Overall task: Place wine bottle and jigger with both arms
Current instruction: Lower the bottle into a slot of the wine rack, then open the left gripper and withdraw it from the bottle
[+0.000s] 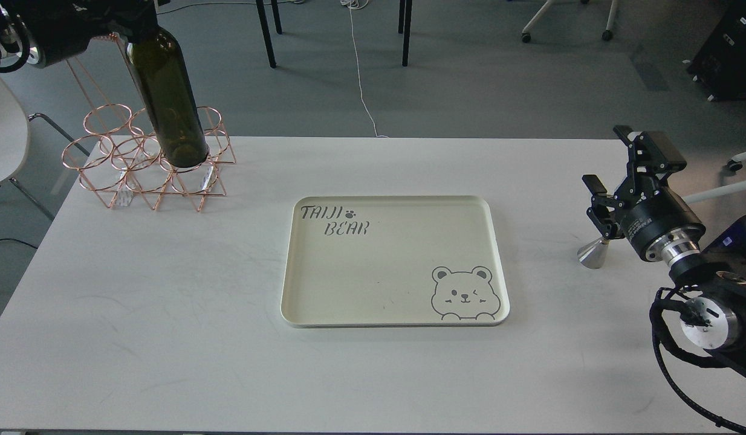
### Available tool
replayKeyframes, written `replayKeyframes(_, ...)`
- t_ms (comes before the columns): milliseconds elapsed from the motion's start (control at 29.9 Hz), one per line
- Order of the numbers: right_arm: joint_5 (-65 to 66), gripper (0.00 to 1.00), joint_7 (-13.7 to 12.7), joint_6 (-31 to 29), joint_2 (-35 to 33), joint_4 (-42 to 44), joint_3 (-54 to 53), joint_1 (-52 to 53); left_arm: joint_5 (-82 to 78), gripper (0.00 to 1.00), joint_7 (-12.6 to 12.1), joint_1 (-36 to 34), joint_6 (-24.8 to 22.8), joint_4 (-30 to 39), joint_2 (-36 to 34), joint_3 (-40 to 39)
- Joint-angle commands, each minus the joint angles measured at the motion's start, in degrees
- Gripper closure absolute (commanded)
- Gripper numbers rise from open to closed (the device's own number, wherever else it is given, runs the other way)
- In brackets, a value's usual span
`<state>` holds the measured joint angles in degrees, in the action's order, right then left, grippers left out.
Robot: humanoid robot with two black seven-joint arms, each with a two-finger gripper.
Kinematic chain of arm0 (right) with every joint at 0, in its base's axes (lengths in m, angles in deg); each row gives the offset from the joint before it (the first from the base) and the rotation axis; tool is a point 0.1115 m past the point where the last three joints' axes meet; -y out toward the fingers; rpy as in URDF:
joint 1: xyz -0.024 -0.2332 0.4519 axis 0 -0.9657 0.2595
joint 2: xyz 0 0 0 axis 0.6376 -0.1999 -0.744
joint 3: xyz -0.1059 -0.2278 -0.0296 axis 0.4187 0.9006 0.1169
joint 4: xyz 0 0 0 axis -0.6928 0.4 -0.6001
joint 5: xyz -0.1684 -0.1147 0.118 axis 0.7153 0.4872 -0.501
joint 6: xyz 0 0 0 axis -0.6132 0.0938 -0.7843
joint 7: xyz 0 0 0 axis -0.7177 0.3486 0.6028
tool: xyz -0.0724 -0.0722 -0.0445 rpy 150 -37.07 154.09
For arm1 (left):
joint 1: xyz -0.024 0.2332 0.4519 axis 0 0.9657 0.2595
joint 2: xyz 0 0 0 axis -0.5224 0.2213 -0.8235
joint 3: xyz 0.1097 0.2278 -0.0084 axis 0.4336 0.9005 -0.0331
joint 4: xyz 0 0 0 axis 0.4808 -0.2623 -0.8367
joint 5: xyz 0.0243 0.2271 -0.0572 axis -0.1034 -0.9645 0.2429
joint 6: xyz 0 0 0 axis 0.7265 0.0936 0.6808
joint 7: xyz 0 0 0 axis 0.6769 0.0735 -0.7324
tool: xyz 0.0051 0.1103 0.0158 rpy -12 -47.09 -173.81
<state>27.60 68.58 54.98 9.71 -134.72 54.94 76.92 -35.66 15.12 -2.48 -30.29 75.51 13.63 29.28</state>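
The wine bottle [167, 96] hangs tilted at the far left, its base low over the copper wire rack [149, 160] and its neck running up into the left pincer [122, 27], which is clenched on the neck, though the fingers themselves are lost against the dark arm at the frame's top. I cannot tell whether the base is free of the rack's rings or resting in one. On the far right the jigger [593, 251] sits low at the tabletop [167, 338], only its lower cone showing; the right pincer [604, 225] covers the upper half and is wide open, not holding it. Between them, well apart from both, lies the cream tray [324, 302] with a bear drawing and "TAIJI BEAR" lettering, nothing on it. As I judge it, the aim is to bring both items to that tray. To do it well, the bottle should rise straight until its base clears the wire rings before any sideways travel, or the light rack may be dragged or tipped. It should be brought upright before lowering, since a tilted base lands on its edge. The jigger wants a steady grip at the waist and a level descent. The two arms should aim for separate parts of the tray to keep from meeting.
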Motion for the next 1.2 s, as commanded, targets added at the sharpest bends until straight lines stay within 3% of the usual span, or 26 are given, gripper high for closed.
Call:
replayKeyframes(0,0.0,0.05,0.0,-0.01,0.0,0.0,-0.1,0.01,0.04,0.88,0.03,1.13,0.19,0.0,0.02,-0.09)
replayKeyframes(802,0.0,0.05,0.0,0.08,0.08,-0.35,-0.01,-1.31,0.74,0.56,0.03,8.78,5.9,-4.48,3.97,-0.27)
replayKeyframes(869,0.0,0.05,0.0,-0.01,0.08,-0.35,-0.01,-1.31,1.0,0.46,0.03,8.87,5.82,-4.48,4.06,-0.36)
replayKeyframes(970,0.0,0.05,0.0,0.08,0.08,-0.35,0.08,-1.4,3.54,0.14,0.03,8.96,5.82,-4.48,3.97,-0.53)
replayKeyframes(1070,0.0,0.05,0.0,0.08,0.08,-0.44,0.08,-1.4,6.62,0.02,0.03,9.05,5.64,-4.22,3.71,-0.53)
replayKeyframes(1170,0.0,0.05,0.0,0.08,0.08,-0.35,-0.01,-1.57,7.51,0.02,0.03,9.57,5.29,-3.51,2.83,-0.53)
